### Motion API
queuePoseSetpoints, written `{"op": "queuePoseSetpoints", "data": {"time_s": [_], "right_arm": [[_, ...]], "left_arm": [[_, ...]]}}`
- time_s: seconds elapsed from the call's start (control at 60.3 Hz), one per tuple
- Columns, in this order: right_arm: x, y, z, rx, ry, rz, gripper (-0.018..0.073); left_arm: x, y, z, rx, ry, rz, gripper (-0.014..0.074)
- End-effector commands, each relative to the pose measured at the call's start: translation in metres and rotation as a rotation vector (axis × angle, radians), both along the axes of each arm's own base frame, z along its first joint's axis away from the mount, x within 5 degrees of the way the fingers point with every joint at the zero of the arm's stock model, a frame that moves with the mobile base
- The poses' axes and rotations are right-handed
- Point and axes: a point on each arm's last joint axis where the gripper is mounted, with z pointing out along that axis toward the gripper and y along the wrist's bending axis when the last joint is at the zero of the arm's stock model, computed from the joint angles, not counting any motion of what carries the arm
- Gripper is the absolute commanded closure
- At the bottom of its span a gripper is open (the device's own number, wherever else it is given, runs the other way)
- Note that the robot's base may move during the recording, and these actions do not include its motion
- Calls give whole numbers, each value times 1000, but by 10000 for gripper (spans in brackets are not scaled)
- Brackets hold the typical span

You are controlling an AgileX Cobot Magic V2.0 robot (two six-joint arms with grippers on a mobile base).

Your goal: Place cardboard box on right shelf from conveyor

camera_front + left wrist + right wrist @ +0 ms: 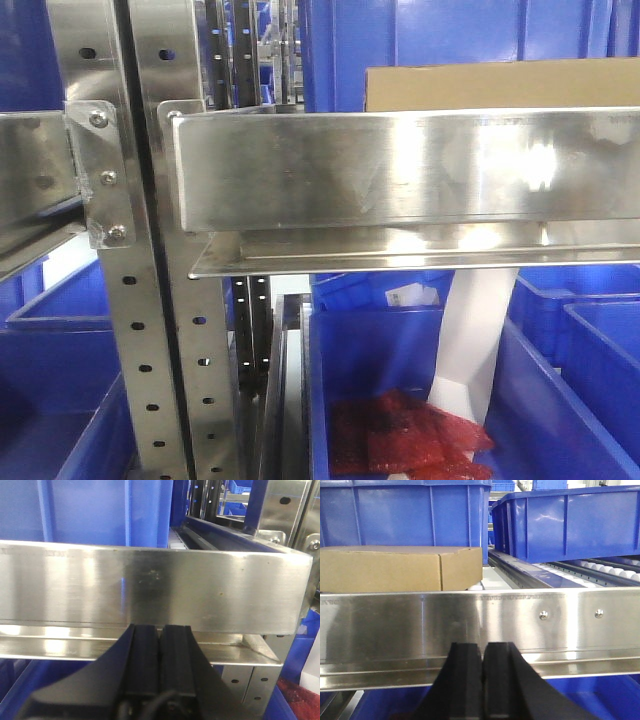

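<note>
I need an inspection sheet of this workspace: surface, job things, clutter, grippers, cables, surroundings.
Surface: steel shelf, shiny front lip.
Job things: box rests on the shelf behind the lip; roller conveyor seen.
Clutter: red bubble wrap and a white sheet in the bin below.
Grippers: left gripper shut, empty; right gripper shut, empty, both before the lip.
Cables: black cable at the left gripper's base.
Surroundings: blue bins, perforated uprights, rollers.

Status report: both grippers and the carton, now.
Left gripper shut, empty, facing the steel lip. Right gripper shut, empty. Plain tan cardboard box rests behind the shiny stainless-steel shelf's front lip, beside blue plastic bins. Nothing in the way.
</note>
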Motion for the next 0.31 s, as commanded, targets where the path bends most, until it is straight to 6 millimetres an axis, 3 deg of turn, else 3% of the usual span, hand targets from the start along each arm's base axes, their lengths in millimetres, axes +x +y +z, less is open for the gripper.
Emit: {"op": "queuePoseSetpoints", "data": {"time_s": [0.0, 0.298], "right_arm": [[-3, -1, 11, -16, -107, -16, 502], [-3, -1, 11, -15, -107, -16, 502]], "left_arm": [[-1, 1, 6, -7, -90, 7, 713], [-1, 1, 6, -7, -90, 7, 713]]}}
